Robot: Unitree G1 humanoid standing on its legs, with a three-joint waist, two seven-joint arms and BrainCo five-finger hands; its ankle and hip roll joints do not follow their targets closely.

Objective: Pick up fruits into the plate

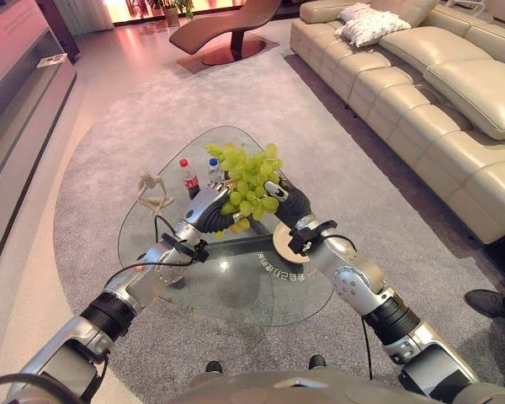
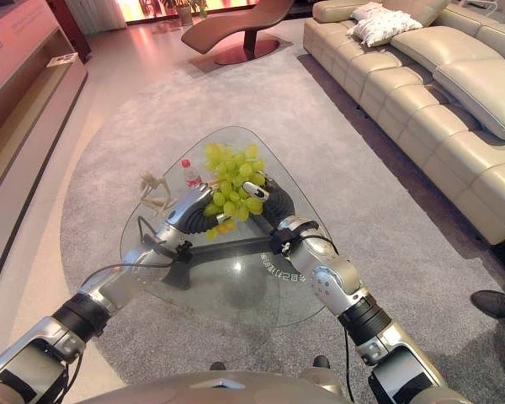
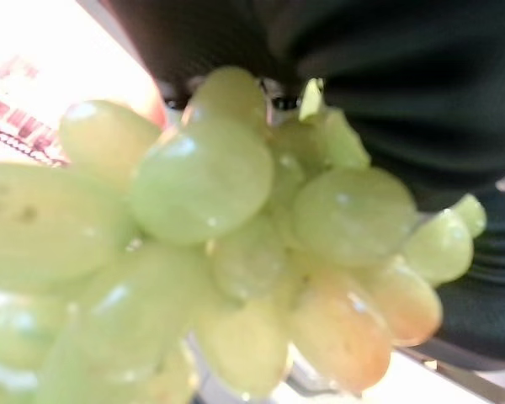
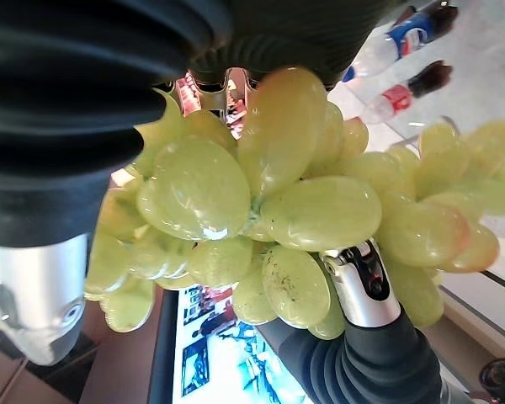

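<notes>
I see large bunch of green grapes (image 1: 248,187) cradled between both hands above glass counter (image 1: 236,290); left hand curled round it, right hand open against it; round tan plate (image 1: 284,246) directly below, near-right.

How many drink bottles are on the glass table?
2. A red-capped cola bottle and a blue-capped bottle stand side by side on the glass table, just behind the grape bunch. The grapes could hide more.

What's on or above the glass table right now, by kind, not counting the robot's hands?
Grape bunch: 1
Bottles: 2
Plate: 1
Wooden figure: 1
Total: 5
</notes>
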